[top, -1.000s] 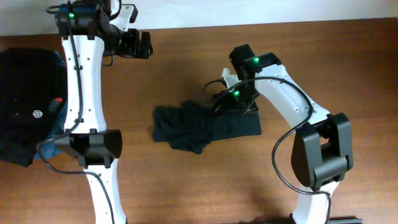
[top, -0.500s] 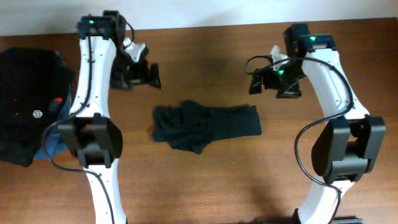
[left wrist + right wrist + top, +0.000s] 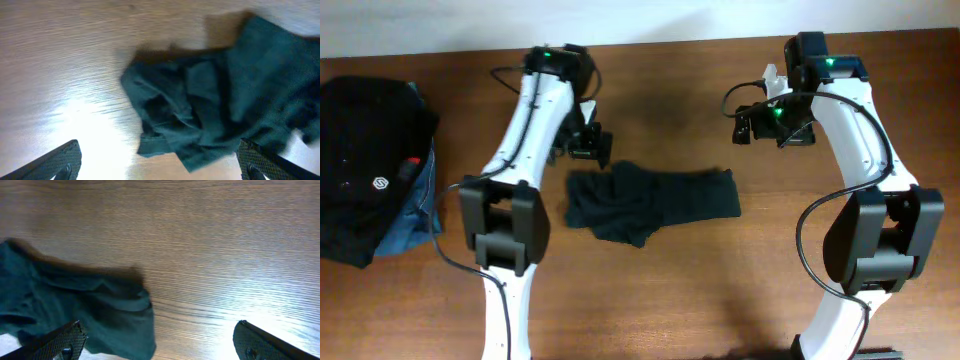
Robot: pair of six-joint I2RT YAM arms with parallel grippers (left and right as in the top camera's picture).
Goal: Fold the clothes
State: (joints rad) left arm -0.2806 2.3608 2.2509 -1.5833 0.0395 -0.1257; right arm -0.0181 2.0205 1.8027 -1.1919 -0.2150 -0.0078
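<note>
Your left hand [image 3: 588, 147] hangs released over the counter [image 3: 650, 80]. Its fingers [image 3: 62, 160] are spread wide and nothing is gripped between them. From overhead it sits at the far edge of the black T-shirt [image 3: 655, 200], above the rumpled end. No fingertip touches the cloth. In the left wrist view, that end shows as a heap of loose folds, slightly blurred, lying on the wood between the two fingers.

Your right hand [image 3: 752, 124] is likewise released, its fingers far apart and empty. It is held over bare wood beyond the shirt's opposite end, apart from the fabric. In the right wrist view, a large part of the shirt fills the lower left, close to one finger, and the rest is wood grain.

The T-shirt lies in the middle of the counter as a long crumpled band running left to right, flatter toward your right arm and bunched toward your left.

At the counter's left edge, well apart from the shirt, is a black garment [image 3: 365, 150] with a white round logo [image 3: 378, 184] and a red tag [image 3: 413, 163], lying on a blue denim piece [image 3: 417, 218].
</note>
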